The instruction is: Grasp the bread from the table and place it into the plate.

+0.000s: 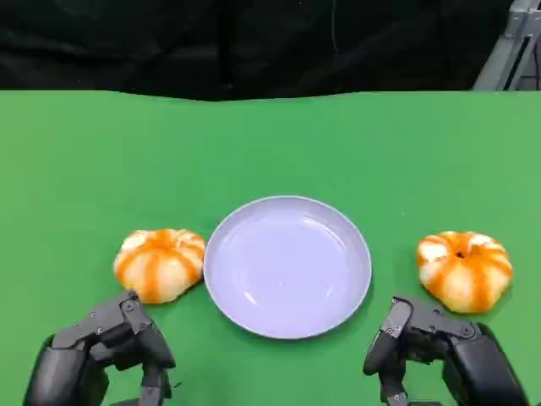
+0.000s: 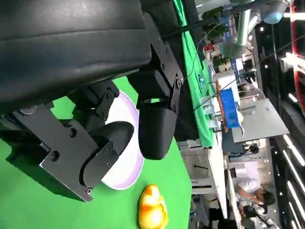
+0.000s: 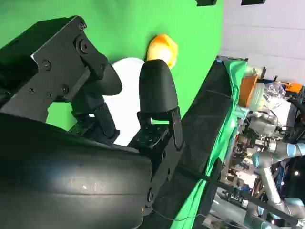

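Head view of a green table (image 1: 270,144) with a round, pale lavender plate (image 1: 287,266) at its centre, lying flat and holding nothing. Two pumpkin-shaped bread rolls, orange with cream stripes, flank it: the left roll (image 1: 160,264) lies just beside the plate's left rim, close to touching it, and the right roll (image 1: 464,270) sits apart from the right rim, with bare cloth between. Both rolls rest on the table, outside the plate. The left hand (image 1: 110,347) hangs at the lower left, just in front of the left roll; its fingers are nearly closed and hold nothing. The right hand (image 1: 431,351) sits at the lower right, just in front of and slightly inward of the right roll, likewise with fingers nearly closed and holding nothing. The left wrist view shows that hand's black fingers (image 2: 155,126) nearly closed in front of the plate (image 2: 126,167), with one roll (image 2: 152,208) beyond it. The right wrist view shows its own fingers (image 3: 157,90) in front of the plate (image 3: 126,102), with the other roll (image 3: 163,49) past the far rim.
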Motion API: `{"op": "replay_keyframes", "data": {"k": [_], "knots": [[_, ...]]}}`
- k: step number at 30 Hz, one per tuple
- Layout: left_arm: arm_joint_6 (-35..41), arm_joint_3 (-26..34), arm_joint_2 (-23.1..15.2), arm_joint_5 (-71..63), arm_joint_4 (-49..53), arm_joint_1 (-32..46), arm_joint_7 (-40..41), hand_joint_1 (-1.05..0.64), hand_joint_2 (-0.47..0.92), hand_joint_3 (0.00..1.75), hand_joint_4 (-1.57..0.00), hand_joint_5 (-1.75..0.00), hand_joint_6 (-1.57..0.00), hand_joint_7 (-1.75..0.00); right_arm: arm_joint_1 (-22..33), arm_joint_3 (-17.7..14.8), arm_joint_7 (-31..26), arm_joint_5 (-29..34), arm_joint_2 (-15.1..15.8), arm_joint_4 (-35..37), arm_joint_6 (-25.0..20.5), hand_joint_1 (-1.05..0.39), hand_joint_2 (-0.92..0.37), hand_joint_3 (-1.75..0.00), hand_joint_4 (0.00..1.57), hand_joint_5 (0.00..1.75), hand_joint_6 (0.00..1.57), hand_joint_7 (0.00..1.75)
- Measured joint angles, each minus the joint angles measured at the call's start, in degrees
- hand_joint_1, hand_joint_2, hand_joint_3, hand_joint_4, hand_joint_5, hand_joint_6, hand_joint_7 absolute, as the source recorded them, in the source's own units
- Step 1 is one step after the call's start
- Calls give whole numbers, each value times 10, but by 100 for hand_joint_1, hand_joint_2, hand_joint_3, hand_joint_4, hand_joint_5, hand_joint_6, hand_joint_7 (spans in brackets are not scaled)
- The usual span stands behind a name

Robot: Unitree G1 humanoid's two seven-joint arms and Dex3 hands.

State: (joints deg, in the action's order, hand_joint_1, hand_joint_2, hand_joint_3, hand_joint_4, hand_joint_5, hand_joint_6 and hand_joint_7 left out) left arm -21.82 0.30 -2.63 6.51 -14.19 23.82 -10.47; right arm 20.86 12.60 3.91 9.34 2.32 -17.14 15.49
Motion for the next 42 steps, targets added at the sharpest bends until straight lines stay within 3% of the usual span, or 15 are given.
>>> {"op": "replay_keyframes", "data": {"k": [17, 21, 25, 27, 34, 42], "knots": [[0, 0, 0, 1, 0, -1, 0, -2, 37, 144, -84, -167, -77, -150, -1, 0, 2, 1, 0, 0, 0, 8, -33, -139, 89, 162, 78, 140], [14, 1, -9, -14, 1, -5, 0, -9, 48, 110, -68, -132, -73, -105, -1, 1, 2, 3, 0, 0, 0, 8, -33, -140, 89, 162, 78, 140], [77, 3, -30, -79, -22, -20, 10, -25, 80, 41, -49, -94, -59, -52, -1, 3, 2, 2, 0, 0, 0, 10, -33, -141, 88, 163, 78, 141], [113, 3, -44, -126, -44, -35, 17, -33, 90, 21, -40, -86, -51, -37, -2, 5, 2, 2, 0, 0, 0, 9, -33, -141, 89, 163, 78, 141], [228, -15, -89, -308, -92, -85, 25, -51, 92, 14, -20, -76, -30, -19, -3, 8, 1, 0, -1, 1, 0, 10, -35, -138, 88, 165, 78, 141], [281, -59, -136, -470, -80, -159, 26, -55, 92, 15, -14, -72, -30, -14, 2, 13, 2, -2, -1, 1, 0, 9, -36, -137, 89, 165, 78, 141]]}}
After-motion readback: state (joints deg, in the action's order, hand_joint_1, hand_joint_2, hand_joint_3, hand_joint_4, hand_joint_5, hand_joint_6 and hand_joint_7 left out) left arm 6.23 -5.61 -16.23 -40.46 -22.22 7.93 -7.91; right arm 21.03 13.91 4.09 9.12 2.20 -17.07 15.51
